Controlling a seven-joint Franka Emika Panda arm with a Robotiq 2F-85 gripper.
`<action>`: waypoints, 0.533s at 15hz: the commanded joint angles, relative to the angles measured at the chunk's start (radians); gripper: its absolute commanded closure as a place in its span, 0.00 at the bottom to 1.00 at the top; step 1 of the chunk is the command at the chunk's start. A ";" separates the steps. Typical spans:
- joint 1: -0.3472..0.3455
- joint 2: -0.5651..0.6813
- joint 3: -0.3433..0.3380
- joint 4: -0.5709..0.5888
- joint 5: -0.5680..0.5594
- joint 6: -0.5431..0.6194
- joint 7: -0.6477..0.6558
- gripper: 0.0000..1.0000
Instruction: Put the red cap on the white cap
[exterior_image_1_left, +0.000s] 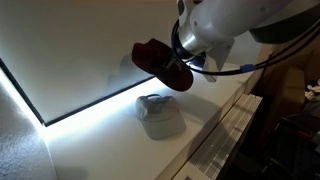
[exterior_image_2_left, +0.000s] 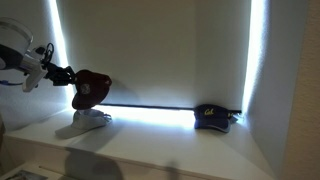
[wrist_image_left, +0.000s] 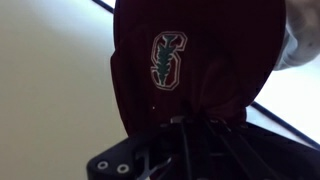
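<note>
The red cap (exterior_image_1_left: 160, 62) is a maroon baseball cap with a logo on its front. It hangs in the air from my gripper (exterior_image_1_left: 183, 60), which is shut on it. It also shows in an exterior view (exterior_image_2_left: 91, 88) and fills the wrist view (wrist_image_left: 195, 60). The white cap (exterior_image_1_left: 160, 116) lies on the white surface just below the red cap, apart from it; it also shows in an exterior view (exterior_image_2_left: 88, 122). In the wrist view a sliver of the white cap (wrist_image_left: 296, 45) shows at the right edge. My fingertips are hidden under the red fabric.
A dark navy cap (exterior_image_2_left: 212, 118) lies on the surface at the far side, near the wall. A bright light strip (exterior_image_1_left: 85, 108) runs along the wall base. The shelf's front edge (exterior_image_1_left: 215, 140) is close to the white cap.
</note>
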 joint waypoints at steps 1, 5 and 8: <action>0.068 0.089 -0.024 0.063 0.061 -0.157 -0.191 0.99; 0.090 0.159 -0.039 0.136 0.049 -0.206 -0.298 0.99; 0.087 0.200 -0.053 0.180 -0.001 -0.161 -0.249 0.99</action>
